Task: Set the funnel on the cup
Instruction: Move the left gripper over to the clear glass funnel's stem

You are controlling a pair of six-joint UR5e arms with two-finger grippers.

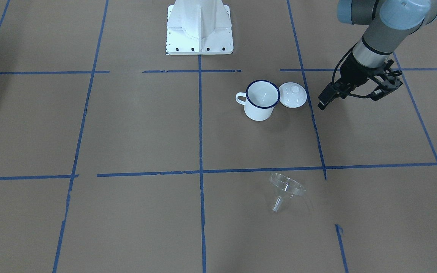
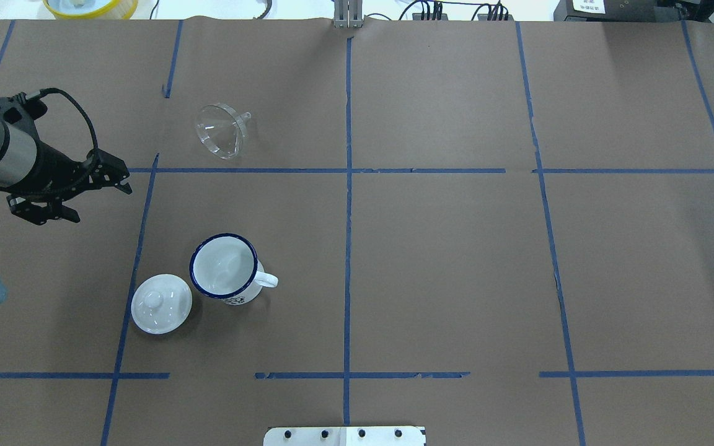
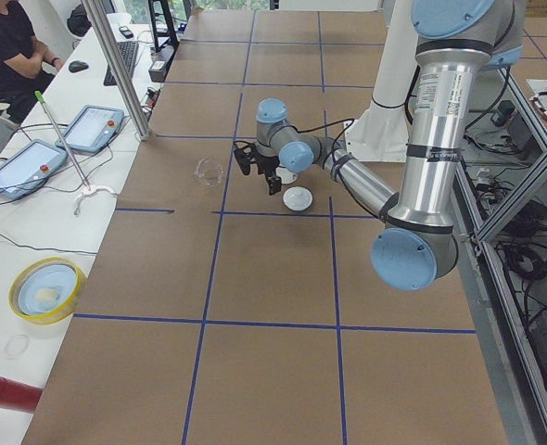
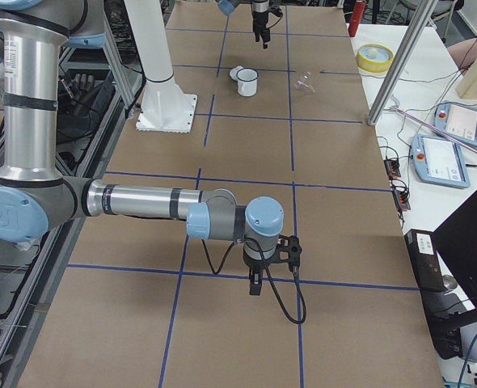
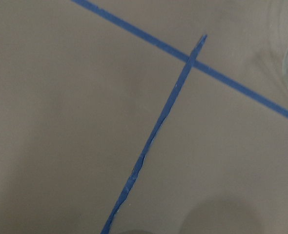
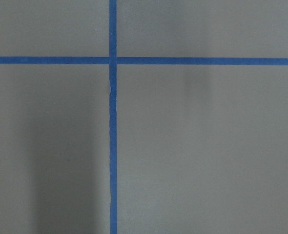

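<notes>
Black left gripper (image 2: 120,176): open and empty, above the bench (image 2: 456,279).
White lid (image 2: 161,303): knob up, just beside the cup.
Cup (image 2: 224,267): upright, handle pointing right.
Funnel (image 2: 220,130): on its side, well apart from the cup, beyond a blue tape line (image 2: 270,170).
Right gripper (image 4: 255,284): visible only in the side view; open and empty.
</notes>
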